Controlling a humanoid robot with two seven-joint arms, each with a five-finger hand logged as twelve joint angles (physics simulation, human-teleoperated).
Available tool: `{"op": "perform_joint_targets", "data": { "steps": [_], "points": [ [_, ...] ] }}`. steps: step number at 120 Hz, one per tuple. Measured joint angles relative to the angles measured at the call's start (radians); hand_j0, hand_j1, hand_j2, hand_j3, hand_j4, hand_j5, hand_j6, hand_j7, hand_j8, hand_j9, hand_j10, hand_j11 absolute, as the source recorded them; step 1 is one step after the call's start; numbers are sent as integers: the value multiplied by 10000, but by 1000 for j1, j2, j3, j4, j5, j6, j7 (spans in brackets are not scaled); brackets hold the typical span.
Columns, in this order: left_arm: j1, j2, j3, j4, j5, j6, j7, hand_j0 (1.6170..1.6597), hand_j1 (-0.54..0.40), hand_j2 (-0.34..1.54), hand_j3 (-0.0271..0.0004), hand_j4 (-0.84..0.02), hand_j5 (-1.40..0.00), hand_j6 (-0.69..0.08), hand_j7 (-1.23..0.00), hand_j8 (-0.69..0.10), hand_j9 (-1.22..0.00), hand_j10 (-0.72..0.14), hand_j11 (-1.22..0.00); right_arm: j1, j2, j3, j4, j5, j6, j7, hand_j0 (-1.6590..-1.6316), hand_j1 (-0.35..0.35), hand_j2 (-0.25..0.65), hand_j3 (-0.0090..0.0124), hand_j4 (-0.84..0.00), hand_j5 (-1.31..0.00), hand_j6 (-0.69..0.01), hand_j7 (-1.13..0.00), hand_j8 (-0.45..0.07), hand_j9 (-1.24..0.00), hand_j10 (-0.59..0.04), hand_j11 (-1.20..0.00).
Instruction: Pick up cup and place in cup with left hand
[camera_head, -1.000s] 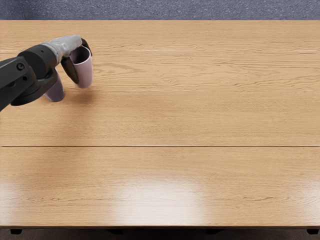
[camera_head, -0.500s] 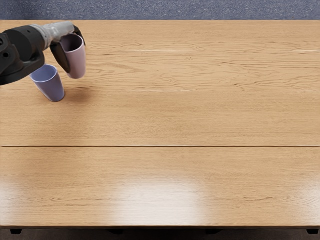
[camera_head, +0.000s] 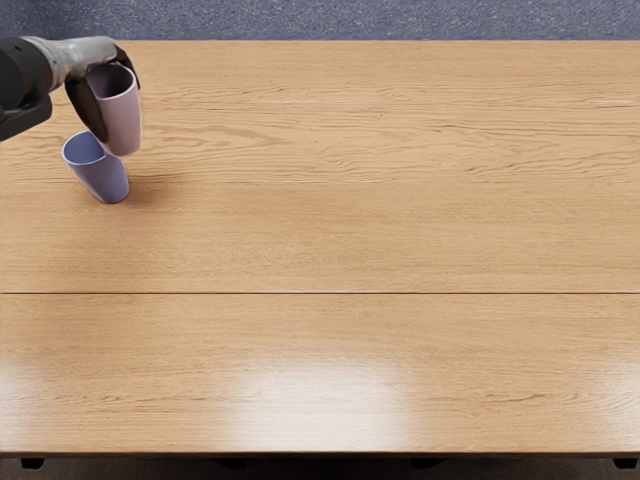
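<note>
Pink cup (camera_head: 122, 115) was in the grasp of the left robot hand (camera_head: 92, 52), its mouth facing up and its base hanging below the fingers. The robot hand was closed around the cup near its upper part: one dark finger (camera_head: 88, 108) ran down the cup's side closest to the arm, and another dark digit curled around the far side of the rim. The cup's inside looked dark from above, while its outer wall showed pale pink.

Below the robot hand, the blue cup (camera_head: 103, 180) stood on the wooden counter (camera_head: 350, 240) with its open mouth up. The lower end of the pink cup covered part of the blue one's rim from this angle; whether the two touched could not be told. The pink cup was outside the blue one, whose shadow fell on the wood.

The robot hand's black arm (camera_head: 20, 75) came in from the left edge, joined to it by a grey section. Beyond the robot hand, past the counter's far edge, lay a speckled blue-grey floor (camera_head: 350, 20).
</note>
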Motion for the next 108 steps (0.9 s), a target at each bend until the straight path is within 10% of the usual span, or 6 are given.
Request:
{"op": "perform_joint_targets", "data": {
  "steps": [108],
  "points": [
    [29, 23, -3, 113, -30, 40, 0, 16501, -323, 526, 0, -4355, -6789, -3096, -6757, -4072, -6908, -4610, -6896, 0, 0, 0, 1, 0, 0, 0, -16581, -3491, -1, 0, -5, -1, -7, 0, -6, -1, -4, 0]
  ]
}}
